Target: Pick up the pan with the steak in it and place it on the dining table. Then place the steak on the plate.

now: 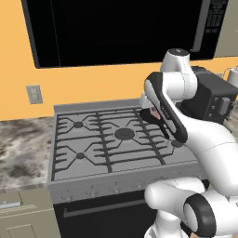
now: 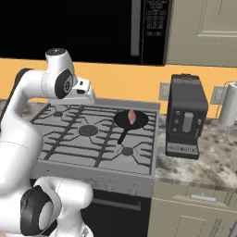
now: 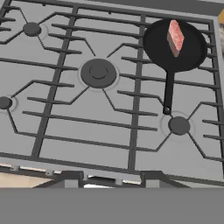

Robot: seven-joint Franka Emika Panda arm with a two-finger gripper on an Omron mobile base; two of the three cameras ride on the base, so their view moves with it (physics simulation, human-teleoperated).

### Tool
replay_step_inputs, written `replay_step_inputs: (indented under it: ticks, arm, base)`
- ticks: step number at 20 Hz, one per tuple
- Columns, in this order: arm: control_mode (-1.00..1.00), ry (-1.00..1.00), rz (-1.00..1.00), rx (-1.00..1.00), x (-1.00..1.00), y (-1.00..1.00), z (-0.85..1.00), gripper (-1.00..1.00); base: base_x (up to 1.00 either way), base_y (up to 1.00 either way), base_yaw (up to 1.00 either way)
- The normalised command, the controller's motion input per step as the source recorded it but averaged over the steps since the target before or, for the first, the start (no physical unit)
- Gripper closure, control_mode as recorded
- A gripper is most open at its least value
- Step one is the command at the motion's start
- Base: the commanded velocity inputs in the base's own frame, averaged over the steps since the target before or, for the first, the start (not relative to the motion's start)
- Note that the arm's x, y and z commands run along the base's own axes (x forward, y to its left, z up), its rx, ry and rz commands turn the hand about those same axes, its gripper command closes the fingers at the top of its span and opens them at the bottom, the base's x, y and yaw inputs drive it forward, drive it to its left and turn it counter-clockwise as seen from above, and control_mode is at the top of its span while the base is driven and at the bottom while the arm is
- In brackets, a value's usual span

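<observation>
Black pan [image 3: 175, 46] with the steak [image 3: 175, 37] sits at your two o'clock on the stove [image 3: 65, 113]; your tool [image 3: 113, 178] hangs empty, its grip state unclear.

My arm [image 2: 28, 106]: glossy white rounded shells, smooth tube links. Dark charcoal bands at joints, black disc cap at 7 o'clock in right base view. I see small grey round cap topping upper joint. Wrist block white, dark slots.
</observation>
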Motion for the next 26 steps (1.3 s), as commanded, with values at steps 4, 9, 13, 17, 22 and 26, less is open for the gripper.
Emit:
replay_step_inputs:
  ticks: [4, 9, 13, 17, 22, 26]
  arm:
    - [-1.00, -0.01, 0.00, 0.01, -0.01, -0.19, 0.00, -1.00]
    - [-1.00, -0.04, 0.00, 0.01, 0.00, -0.54, -0.10, -1.00]
    - [-1.00, -0.05, 0.00, 0.00, 0.00, -0.61, -0.20, -1.00]
    - [-1.00, -0.05, 0.00, 0.00, 0.00, -0.55, -0.24, -1.00]
    - [-1.00, 0.00, 0.01, 0.00, -0.08, -0.13, -0.23, -1.00]
    - [-1.00, 0.00, 0.00, 0.00, -0.02, -0.08, -0.38, -1.00]
  base:
    - [0.00, 0.00, 0.00]
    - [0.00, 0.00, 0.00]
    - [0.00, 0.00, 0.00]
    - [0.00, 0.00, 0.00]
    - [0.00, 0.00, 0.00]
    - [0.00, 0.00, 0.00]
